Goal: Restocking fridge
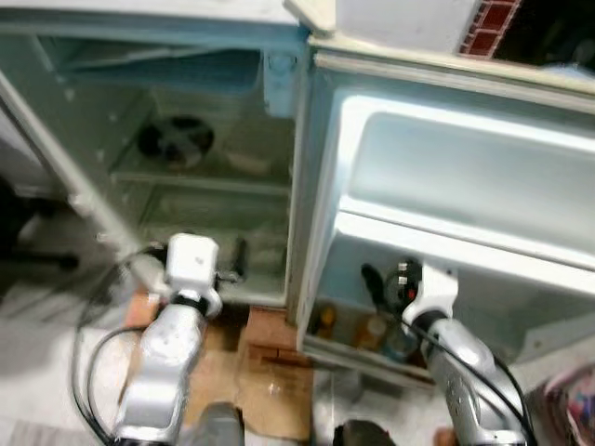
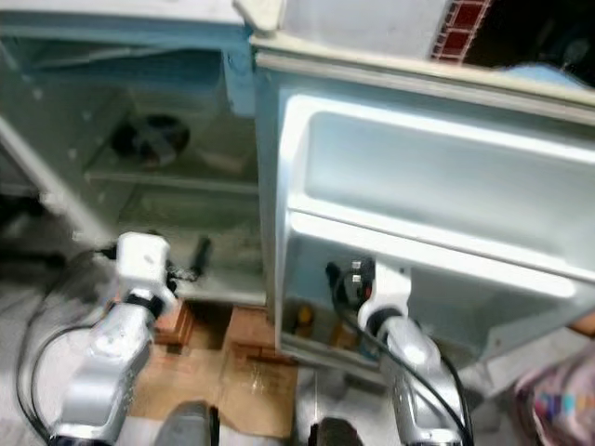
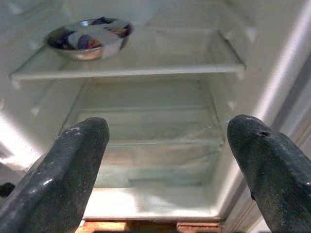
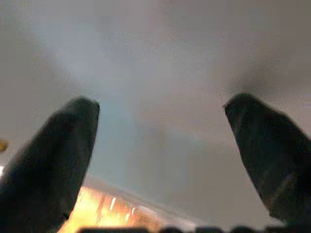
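The fridge (image 1: 186,177) is standing open before the robot, its pale cabinet taking up the left half of the head view, with glass shelves (image 3: 131,70) crossing it one above another. The fridge door (image 1: 465,214) is swinging out to the right, showing its moulded white inner side with a deep upper door bin (image 1: 465,177) and a lower door rack (image 1: 372,348). Under the fridge, flattened cardboard (image 1: 270,372) is lying on the floor.

The left arm (image 1: 167,362) is reaching toward the bottom of the cabinet, and the left gripper (image 3: 167,160) is pointing straight into the lower compartment, its two black fingers (image 3: 63,170) spread wide apart with nothing between them. The right arm (image 1: 460,372) is stretching toward the inside of the door, and the right gripper (image 4: 160,160) is sitting close against the door's pale wall just above the lower rack; its fingers (image 4: 53,155) are likewise gaping and gripping nothing.

A patterned bowl (image 3: 89,38) is resting on an upper glass shelf toward the back left of the cabinet, well apart from both grippers. In the lower door rack, several small bottles or jars (image 1: 372,330) with yellowish and orange tones are standing side by side, just below and beside the right gripper; they are too blurred to name more exactly.
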